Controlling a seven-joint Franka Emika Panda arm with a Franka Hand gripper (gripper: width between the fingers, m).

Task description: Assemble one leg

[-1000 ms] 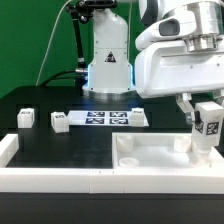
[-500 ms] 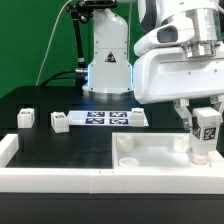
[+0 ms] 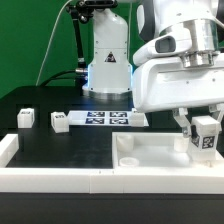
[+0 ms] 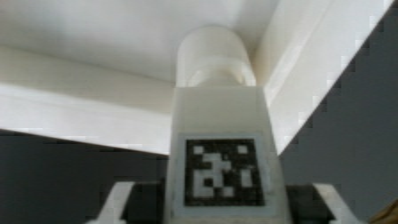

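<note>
Item inspected: the claw point(image 3: 204, 124) and its load. The claw is found closed on the leg point(image 3: 206, 142), which is clamped between the two fingers point(image 4: 135, 204) at its upper part, with the tagged face turned outward and uncovered.

Orientation: the leg's long axis is held upright, in line with the claw's own approach axis. No tilt is noted in the exterior view. The untagged, rounded end projects beyond the fingertips, straight below the claw.

Position: the leg is hung directly beneath the claw, down at the corner of the slab point(image 3: 150, 152) that lies nearest the claw. In the wrist view the rounded end is seen aimed into the angle where two raised walls of the slab meet. The corner hole itself is hidden behind the leg and cannot be confirmed. Contact between the leg's lower end and the slab cannot be determined; the end is judged to be at the recess.

Governing relation: the receiving corner lies straight down the leg's axis from the claw. It is judged that only letting go of the leg is called for next, with sideways error as the main risk.

Other items: three loose parts point(image 3: 60, 122) and the marker board point(image 3: 105, 119) are noted well apart from the claw, untouched.
</note>
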